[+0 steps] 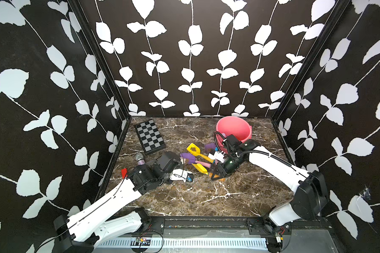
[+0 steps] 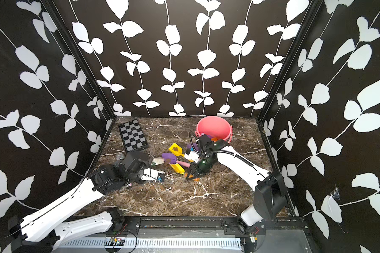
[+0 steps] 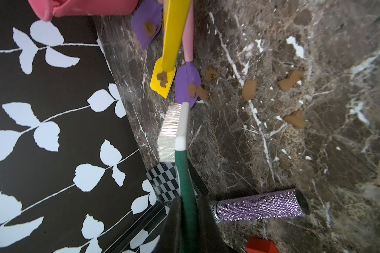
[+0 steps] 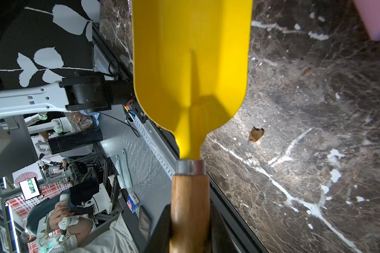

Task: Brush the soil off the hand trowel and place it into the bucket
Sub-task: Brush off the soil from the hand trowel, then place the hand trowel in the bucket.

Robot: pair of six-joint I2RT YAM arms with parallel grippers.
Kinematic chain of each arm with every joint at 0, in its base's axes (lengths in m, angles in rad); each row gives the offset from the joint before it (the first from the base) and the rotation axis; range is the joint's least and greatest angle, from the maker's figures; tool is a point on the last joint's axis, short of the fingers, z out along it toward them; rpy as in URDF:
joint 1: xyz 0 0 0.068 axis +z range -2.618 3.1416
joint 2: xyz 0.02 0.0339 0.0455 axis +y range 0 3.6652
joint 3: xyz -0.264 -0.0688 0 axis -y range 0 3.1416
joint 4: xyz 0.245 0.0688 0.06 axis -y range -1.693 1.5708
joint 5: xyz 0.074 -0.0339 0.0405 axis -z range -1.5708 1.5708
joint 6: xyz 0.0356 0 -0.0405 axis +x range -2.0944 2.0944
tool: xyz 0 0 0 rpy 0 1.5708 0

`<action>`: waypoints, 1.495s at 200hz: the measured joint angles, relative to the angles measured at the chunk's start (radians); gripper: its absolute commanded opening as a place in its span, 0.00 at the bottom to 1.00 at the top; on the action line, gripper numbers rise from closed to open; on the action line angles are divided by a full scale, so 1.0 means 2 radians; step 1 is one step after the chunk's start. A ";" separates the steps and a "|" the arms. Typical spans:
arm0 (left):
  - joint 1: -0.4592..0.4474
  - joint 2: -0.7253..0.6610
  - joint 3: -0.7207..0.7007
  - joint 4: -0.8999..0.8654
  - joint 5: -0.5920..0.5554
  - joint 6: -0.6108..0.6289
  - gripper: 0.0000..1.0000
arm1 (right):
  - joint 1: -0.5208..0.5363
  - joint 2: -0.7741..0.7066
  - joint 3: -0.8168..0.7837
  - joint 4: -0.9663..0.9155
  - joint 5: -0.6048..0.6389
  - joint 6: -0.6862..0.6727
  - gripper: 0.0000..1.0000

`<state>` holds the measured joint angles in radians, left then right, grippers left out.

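Soil [image 3: 249, 89] crumbs loose on counter [image 1: 206, 197] at 7 o'clock | gripping trowel [image 4: 191, 65] in right jaws mid-counter, seen blade face clean | clamping brush [image 3: 173, 129] in left jaws at 9 o'clock | brushing seemingly done; left: drop into bucket [image 1: 233, 129] at 1 o'clock

Yellow wooden-handled trowel [image 4: 191, 65] near upright pink bucket [image 1: 235, 124].

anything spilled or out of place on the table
Yes: brown soil clumps lie scattered on the marble table beside the pink-handled purple trowel; more soil sits on its blade and on the all-yellow trowel.
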<state>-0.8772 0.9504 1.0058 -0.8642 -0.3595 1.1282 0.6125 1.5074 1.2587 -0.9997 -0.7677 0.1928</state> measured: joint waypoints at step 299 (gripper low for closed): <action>0.001 0.081 0.061 0.061 0.086 -0.425 0.00 | -0.110 0.343 0.531 -0.225 0.509 -0.084 0.17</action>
<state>-0.8761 1.1133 1.1278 -0.7418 -0.1879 0.2779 0.3916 2.1937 2.3203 -1.4498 0.2508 0.0242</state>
